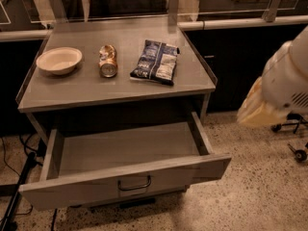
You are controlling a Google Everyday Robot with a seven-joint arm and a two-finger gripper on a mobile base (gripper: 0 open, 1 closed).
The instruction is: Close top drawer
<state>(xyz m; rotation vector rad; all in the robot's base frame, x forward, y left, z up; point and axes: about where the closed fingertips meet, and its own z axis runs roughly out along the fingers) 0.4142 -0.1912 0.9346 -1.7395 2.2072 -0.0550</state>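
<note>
The top drawer (126, 176) stands open, gripper (258, 110) well apart on the right

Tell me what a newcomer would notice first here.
The top drawer stands pulled far out toward the camera, with nothing visible inside. On the tabletop above it, a bowl, a can on its side and a bag lie in a row. The end effector hangs at the right edge, apart from the drawer.
</note>
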